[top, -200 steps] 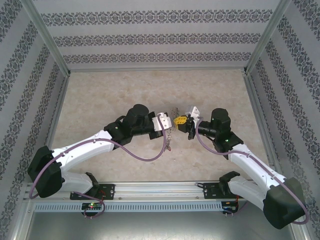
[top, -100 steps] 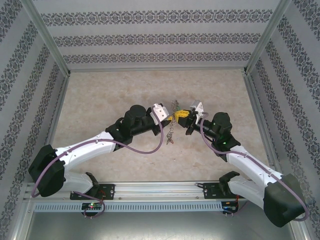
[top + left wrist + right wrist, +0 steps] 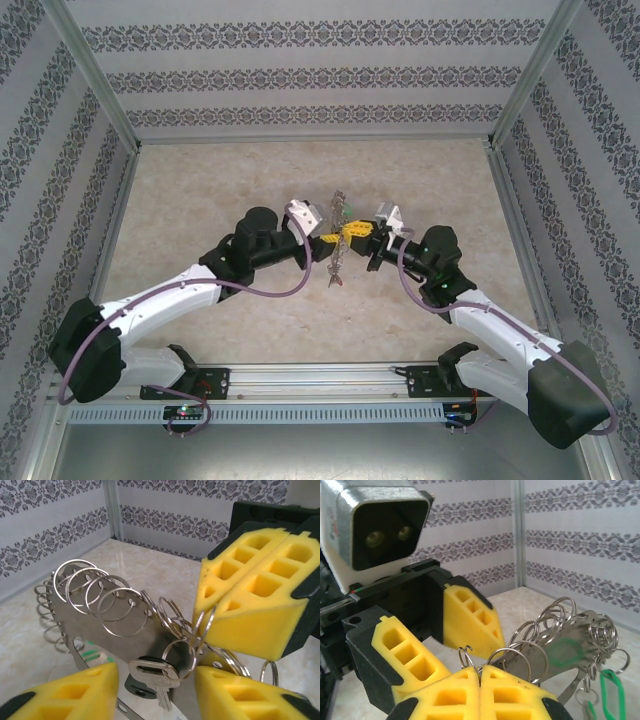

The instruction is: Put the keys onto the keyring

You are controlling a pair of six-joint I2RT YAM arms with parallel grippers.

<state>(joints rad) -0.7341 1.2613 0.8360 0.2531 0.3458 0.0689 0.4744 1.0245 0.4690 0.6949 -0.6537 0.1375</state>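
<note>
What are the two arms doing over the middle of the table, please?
The right end effector is shut on one small split ring of the keyring, a metal strip strung with many such rings, and holds it up above the table. The left end effector is open, its pads on either side of a silver key at the strip's lower edge, not yet gripping it.

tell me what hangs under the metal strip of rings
A silver key hangs there from a split ring, with a black part behind it. The key hides most of that black part.
</note>
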